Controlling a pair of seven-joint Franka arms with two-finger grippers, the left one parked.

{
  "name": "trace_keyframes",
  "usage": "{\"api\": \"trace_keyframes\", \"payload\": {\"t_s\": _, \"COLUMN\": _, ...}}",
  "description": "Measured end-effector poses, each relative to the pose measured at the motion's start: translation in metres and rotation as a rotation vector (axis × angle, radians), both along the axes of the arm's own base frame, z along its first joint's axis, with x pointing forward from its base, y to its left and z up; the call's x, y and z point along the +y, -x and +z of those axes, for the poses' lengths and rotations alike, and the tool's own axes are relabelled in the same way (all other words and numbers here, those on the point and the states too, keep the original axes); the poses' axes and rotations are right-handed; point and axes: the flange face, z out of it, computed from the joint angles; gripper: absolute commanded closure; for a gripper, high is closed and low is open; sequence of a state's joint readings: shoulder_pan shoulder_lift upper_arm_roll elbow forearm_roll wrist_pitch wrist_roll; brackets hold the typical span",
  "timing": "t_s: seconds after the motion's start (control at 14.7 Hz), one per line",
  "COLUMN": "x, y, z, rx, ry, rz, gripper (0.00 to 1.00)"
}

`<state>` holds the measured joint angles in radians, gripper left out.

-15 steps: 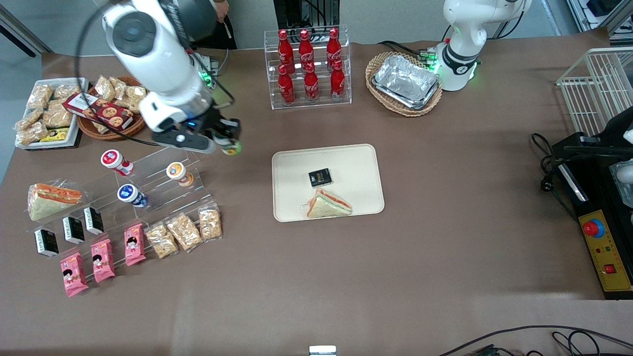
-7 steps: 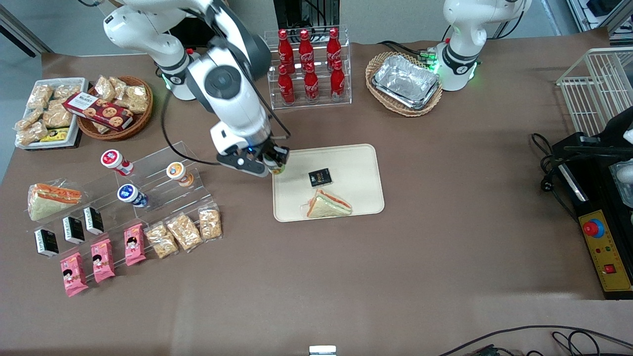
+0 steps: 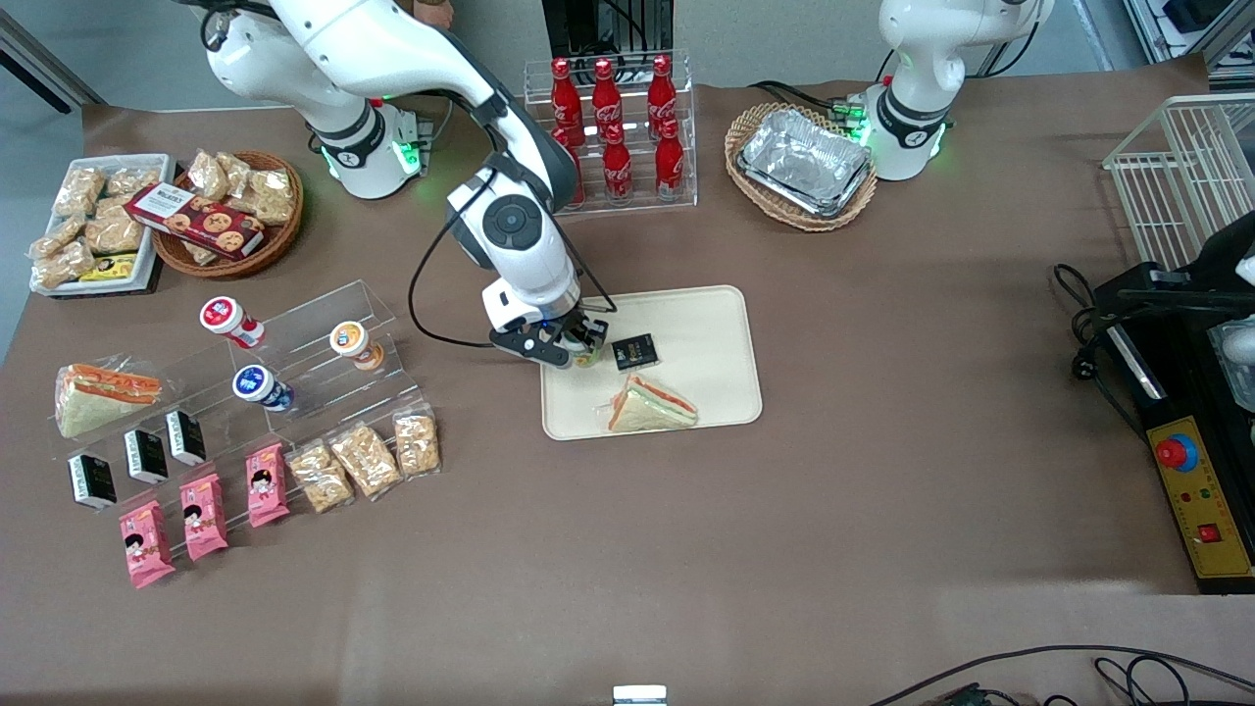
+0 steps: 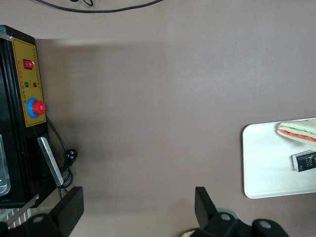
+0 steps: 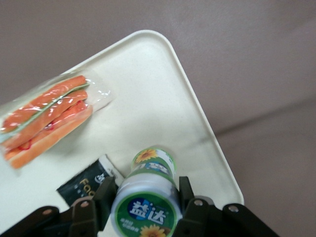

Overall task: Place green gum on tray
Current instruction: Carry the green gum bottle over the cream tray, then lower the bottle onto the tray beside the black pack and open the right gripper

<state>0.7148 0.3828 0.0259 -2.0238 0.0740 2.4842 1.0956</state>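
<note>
My right gripper [image 3: 580, 350] is shut on the green gum [image 5: 147, 195], a small white bottle with a green-rimmed lid and green-yellow label. It holds the bottle low over the cream tray [image 3: 711, 333], at the tray's end toward the working arm, beside a small black packet [image 3: 634, 351]. In the front view the bottle [image 3: 586, 354] peeks out between the fingers. In the right wrist view the tray [image 5: 163, 84] lies under the bottle, with the black packet [image 5: 81, 185] close beside it. I cannot tell whether the bottle touches the tray.
A wrapped sandwich [image 3: 650, 406] lies on the tray nearer the front camera than the packet. A clear stepped stand with orange-lidded [image 3: 352, 342], blue-lidded [image 3: 259, 385] and red-lidded [image 3: 228, 320] bottles stands toward the working arm's end. A cola bottle rack [image 3: 610, 132] and a foil-tray basket [image 3: 802, 164] stand farther back.
The right arm has carried the green gum from above the stepped stand sideways to the tray and lowered it beside the black packet.
</note>
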Motion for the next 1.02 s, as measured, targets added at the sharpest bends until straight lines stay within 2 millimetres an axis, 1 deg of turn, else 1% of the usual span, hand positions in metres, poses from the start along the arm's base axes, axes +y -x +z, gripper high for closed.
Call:
{"api": "trace_keyframes", "payload": {"t_s": 0.2, "x": 0.002, "y": 0.007, "z": -0.018, "rx": -0.010, "ry": -0.005, "rz": 0.008, "gripper": 0.59}}
{"api": "trace_keyframes", "payload": {"t_s": 0.54, "x": 0.004, "y": 0.015, "z": -0.027, "rx": 0.001, "ry": 0.005, "rz": 0.019, "gripper": 0.58}}
{"api": "trace_keyframes", "payload": {"t_s": 0.61, "x": 0.005, "y": 0.018, "z": -0.028, "rx": 0.001, "ry": 0.006, "rz": 0.023, "gripper": 0.53}}
{"api": "trace_keyframes", "payload": {"t_s": 0.68, "x": 0.006, "y": 0.019, "z": -0.028, "rx": 0.000, "ry": 0.004, "rz": 0.026, "gripper": 0.41}}
{"api": "trace_keyframes", "payload": {"t_s": 0.75, "x": 0.007, "y": 0.020, "z": -0.028, "rx": -0.003, "ry": 0.002, "rz": 0.028, "gripper": 0.00}}
{"api": "trace_keyframes", "payload": {"t_s": 1.02, "x": 0.006, "y": 0.021, "z": -0.029, "rx": -0.007, "ry": 0.000, "rz": 0.027, "gripper": 0.00}}
